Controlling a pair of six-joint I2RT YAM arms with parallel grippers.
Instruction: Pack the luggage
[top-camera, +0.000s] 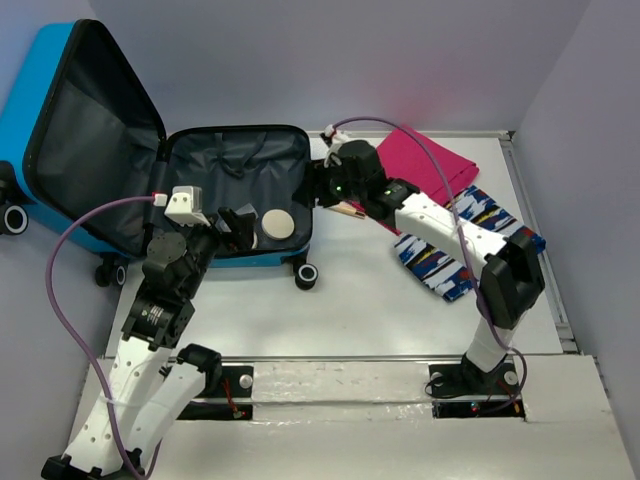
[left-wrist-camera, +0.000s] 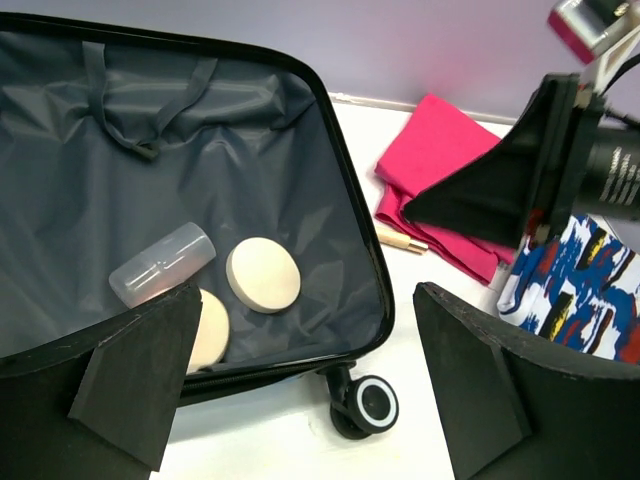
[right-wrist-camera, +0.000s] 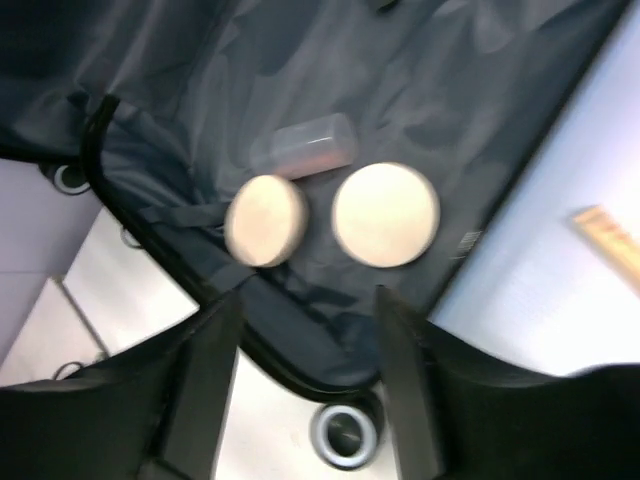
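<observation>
— Where is the luggage (top-camera: 230, 170)?

— At the far left of the surface (top-camera: 370, 310), lying open. The blue lid (top-camera: 90, 130) stands tilted up and back to the left, and the other half lies flat with its dark grey lining facing up. One black-and-white wheel (left-wrist-camera: 372, 402) sticks out at its near right corner.

— Anything inside it?

— Two round cream discs (right-wrist-camera: 385, 215) side by side in the flat half, near the front edge. Just behind them lies a small clear bottle (left-wrist-camera: 162, 265) on its side.

— And the left hand (left-wrist-camera: 310, 300)?

— It hangs over the near edge of the flat half with its jaws spread wide. Nothing sits between them. In its own wrist view one finger covers part of the nearer disc.

— The right hand (right-wrist-camera: 305, 305)?

— It hovers above the right edge of the case, pointing down into it. Its jaws stand apart and it grips nothing; the wrist view looks between the fingers at the discs and the rim below.

— What else lies on the surface?

— A pink cloth (top-camera: 440, 160) to the right of the case. A blue, white and red patterned pouch (top-camera: 470, 235) sits nearer than that, under the right arm. A thin wooden stick (left-wrist-camera: 400, 240) lies between the case and the cloth, touching the cloth's edge
</observation>
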